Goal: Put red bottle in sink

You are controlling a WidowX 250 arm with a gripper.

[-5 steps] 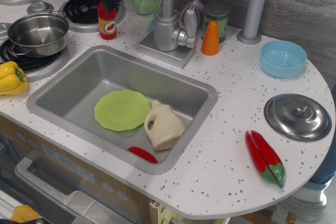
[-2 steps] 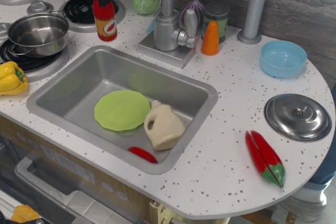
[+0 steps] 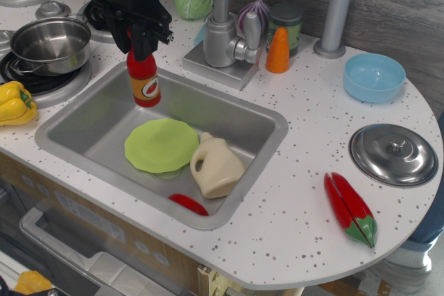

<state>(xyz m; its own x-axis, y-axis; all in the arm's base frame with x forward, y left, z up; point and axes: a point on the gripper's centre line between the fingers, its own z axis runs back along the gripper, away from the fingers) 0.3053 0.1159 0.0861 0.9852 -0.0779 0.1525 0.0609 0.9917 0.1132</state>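
The red bottle [image 3: 144, 80] with its orange-yellow label hangs upright over the back left part of the grey sink [image 3: 83, 114]. My black gripper [image 3: 142, 43] is shut on the bottle's neck and cap from above, so the cap is hidden. The bottle's base is above the sink floor, just behind the green plate [image 3: 161, 145]. I cannot tell whether the base touches the basin.
In the sink lie the green plate, a cream jug [image 3: 216, 166] and a red object [image 3: 189, 204]. A steel pot [image 3: 50, 44] and yellow pepper [image 3: 15, 102] are left. The faucet [image 3: 225, 29], orange carrot [image 3: 278, 50], blue bowl [image 3: 374, 77], steel lid [image 3: 393, 154] and chili pepper [image 3: 350, 209] are right.
My gripper lifted the bottle off the counter by the stove and carried it forward over the sink's back left part.
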